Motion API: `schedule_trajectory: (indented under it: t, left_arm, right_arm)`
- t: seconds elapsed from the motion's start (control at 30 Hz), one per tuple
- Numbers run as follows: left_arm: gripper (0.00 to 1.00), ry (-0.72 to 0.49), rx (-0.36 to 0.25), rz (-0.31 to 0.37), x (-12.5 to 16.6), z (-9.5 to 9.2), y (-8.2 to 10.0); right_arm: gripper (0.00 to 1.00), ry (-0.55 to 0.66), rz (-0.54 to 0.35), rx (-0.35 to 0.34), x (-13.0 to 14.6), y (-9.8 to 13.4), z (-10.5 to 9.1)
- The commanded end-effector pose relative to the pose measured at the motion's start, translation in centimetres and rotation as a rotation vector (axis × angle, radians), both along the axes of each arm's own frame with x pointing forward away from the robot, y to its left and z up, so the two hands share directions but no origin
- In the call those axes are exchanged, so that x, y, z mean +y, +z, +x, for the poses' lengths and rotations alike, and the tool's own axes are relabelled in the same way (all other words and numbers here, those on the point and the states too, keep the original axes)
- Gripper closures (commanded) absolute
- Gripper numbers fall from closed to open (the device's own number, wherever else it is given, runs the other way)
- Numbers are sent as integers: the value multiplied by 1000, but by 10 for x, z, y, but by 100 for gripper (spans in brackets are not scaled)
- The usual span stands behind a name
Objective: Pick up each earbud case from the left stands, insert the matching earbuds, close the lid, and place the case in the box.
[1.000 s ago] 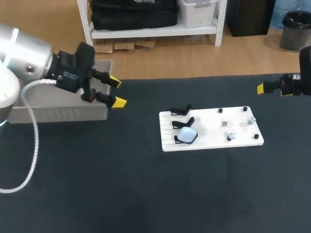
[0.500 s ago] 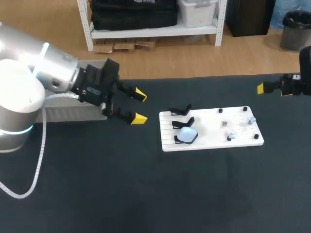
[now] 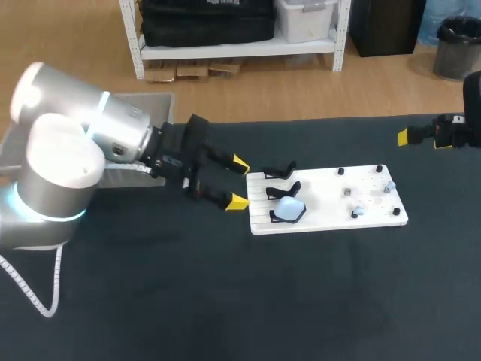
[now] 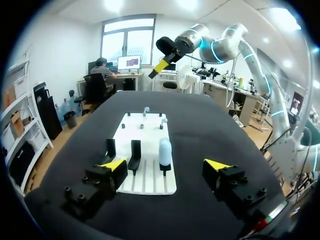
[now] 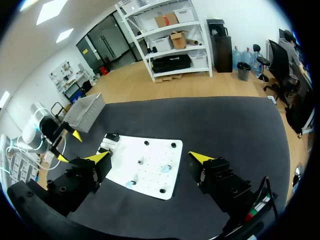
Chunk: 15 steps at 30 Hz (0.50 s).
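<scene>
A light-blue earbud case (image 3: 288,210) sits on the nearest of three black stands at the left end of a white board (image 3: 331,219). The other two stands (image 3: 279,171) are empty. Small earbuds (image 3: 358,211) rest on pegs at the board's right end. My left gripper (image 3: 239,183) is open, level with the stands and just left of the board's edge. In the left wrist view the case (image 4: 164,148) stands upright ahead of the open gripper (image 4: 164,167), untouched. My right gripper (image 5: 150,158) is open and empty, high above the table's right side, off the board (image 5: 150,172).
A grey box (image 3: 154,98) stands at the table's back left, mostly hidden behind my left arm. Dark tabletop lies open in front of the board and to its right. My right arm's yellow tip (image 3: 403,137) shows at the right edge of the head view.
My left arm has swung right, from beside the grey box to the left edge of the white board, fingers still open. The right arm has not moved.
</scene>
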<state>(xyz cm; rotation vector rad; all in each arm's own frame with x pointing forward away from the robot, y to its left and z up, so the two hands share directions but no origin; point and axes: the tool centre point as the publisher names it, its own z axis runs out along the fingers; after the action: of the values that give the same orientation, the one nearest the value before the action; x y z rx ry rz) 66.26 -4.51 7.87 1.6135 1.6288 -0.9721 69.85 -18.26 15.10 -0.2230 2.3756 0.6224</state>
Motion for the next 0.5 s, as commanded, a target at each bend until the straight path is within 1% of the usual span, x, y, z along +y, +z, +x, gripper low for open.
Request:
schedule_trajectory:
  t: [0.03, 0.1, 0.13, 0.2, 0.27, 0.37, 0.43, 0.5]
  left_arm:
    - [11, -25, 5, -15, -16, 7, -18]
    - [11, -40, 4, -22, -21, 7, -23]
    - [15, -44, 5, -24, -24, 7, -26]
    - [15, -52, 9, -29, -29, 7, -31]
    - [10, -57, 11, -32, -34, 9, -38]
    - [14, -58, 13, -35, -39, 13, -46]
    - [18, -60, 19, -41, -42, 14, -48]
    - [28, -62, 22, -50, -45, 16, -49]
  right_arm:
    - [0, 5, 4, -1, -1, -1, 0]
    - [0, 5, 4, -1, -1, -1, 0]
    - [0, 5, 4, -1, -1, -1, 0]
    - [0, 5, 4, -1, -1, -1, 0]
    - [0, 5, 4, -1, -1, -1, 0]
    - [0, 5, 4, -1, -1, -1, 0]
    - [0, 5, 4, -1, -1, -1, 0]
    - [0, 5, 4, -1, -1, -1, 0]
